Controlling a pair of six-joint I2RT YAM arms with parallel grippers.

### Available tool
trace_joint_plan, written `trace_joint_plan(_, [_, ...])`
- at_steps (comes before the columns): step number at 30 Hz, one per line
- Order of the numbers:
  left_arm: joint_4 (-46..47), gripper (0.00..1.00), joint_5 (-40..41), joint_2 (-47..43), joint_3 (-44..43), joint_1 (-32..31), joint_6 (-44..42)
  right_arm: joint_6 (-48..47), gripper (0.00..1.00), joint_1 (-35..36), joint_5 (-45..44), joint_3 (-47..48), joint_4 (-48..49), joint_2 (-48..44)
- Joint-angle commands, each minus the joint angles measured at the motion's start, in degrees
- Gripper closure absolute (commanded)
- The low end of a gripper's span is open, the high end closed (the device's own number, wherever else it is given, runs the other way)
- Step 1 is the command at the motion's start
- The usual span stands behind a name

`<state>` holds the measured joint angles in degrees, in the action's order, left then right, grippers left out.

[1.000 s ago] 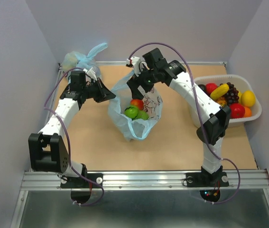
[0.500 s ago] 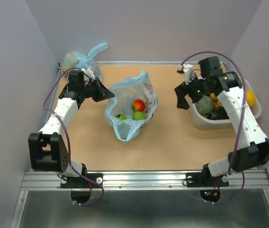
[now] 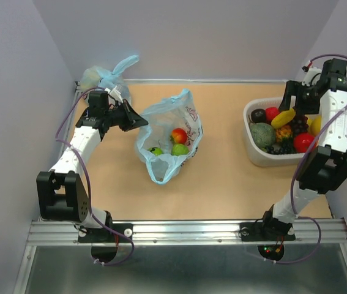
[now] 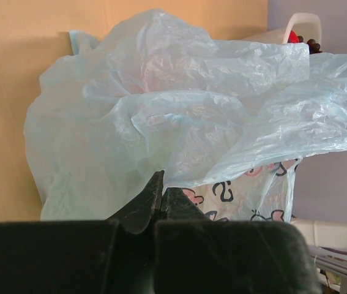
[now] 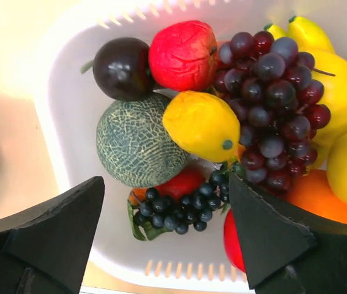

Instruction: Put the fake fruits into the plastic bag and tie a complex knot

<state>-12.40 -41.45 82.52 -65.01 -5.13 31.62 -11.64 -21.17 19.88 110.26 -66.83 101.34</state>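
**fruit run: bag held open, right arm back over the basket**

the plastic bag (image 3: 167, 138) lies mid-desk, mouth toward the near edge. a red-yellow apple (image 3: 178, 135) and two green fruits (image 3: 180, 149) show through the film. the left jaws are clenched on the bag's far-left rim; in the wrist view the tips meet on a fold of the light-blue film (image 4: 161, 122). the rest of the fake fruits sit in the white basket (image 3: 249, 156) at the right of the desk (image 3: 222, 184). the right jaws are spread wide, holding nothing, above the basket's contents.

handling, as i judge it:
- the fruits look like hollow, glossy plastic: light, rigid and slick. round ones such as the netted melon (image 5: 138, 139) or lemon (image 5: 202, 125) may squirt out of a pinch. take them across the widest part.
- the dark grapes (image 5: 277, 79) are bumpy and should give better purchase.
- the bag is limp, thin film. it sags shut unless the rim is held up, so hold it at the rim or a handle.

against the earlier views: a second ago the right arm (image 3: 338, 116) hung over the bag's mouth. it has since swung out to the basket's far side. the bag has slumped lower and flatter. the left arm (image 3: 78, 144) has not shifted.
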Motion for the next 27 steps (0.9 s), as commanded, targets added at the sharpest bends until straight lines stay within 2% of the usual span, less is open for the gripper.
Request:
trace_joint_plan(1, [2.4,1.0,-0.7,-3.0,0.3,0.3,-0.2,3.9,0.11,0.9,-6.2,1.3,2.9,1.0])
trace_joint_plan(13, [2.3,1.0,-0.6,-3.2,1.3,0.3,-0.3,5.0,0.11,0.9,-5.2,6.0,6.2,10.7])
trace_joint_plan(16, [2.1,1.0,-0.5,-2.8,0.8,0.3,-0.5,5.0,0.18,0.9,-4.8,6.7,6.2,11.4])
trace_joint_plan(19, [1.8,1.0,-0.5,-2.5,0.2,0.3,-0.8,5.0,0.31,0.9,-4.2,5.8,6.0,10.9])
trace_joint_plan(22, [1.6,1.0,-0.5,-2.1,0.1,0.3,-0.8,4.7,0.45,0.9,-4.1,3.8,5.7,9.0])
trace_joint_plan(27, [0.9,1.0,-0.5,-2.0,-0.4,0.3,-1.4,4.0,0.61,0.9,-1.8,3.3,3.5,4.0])
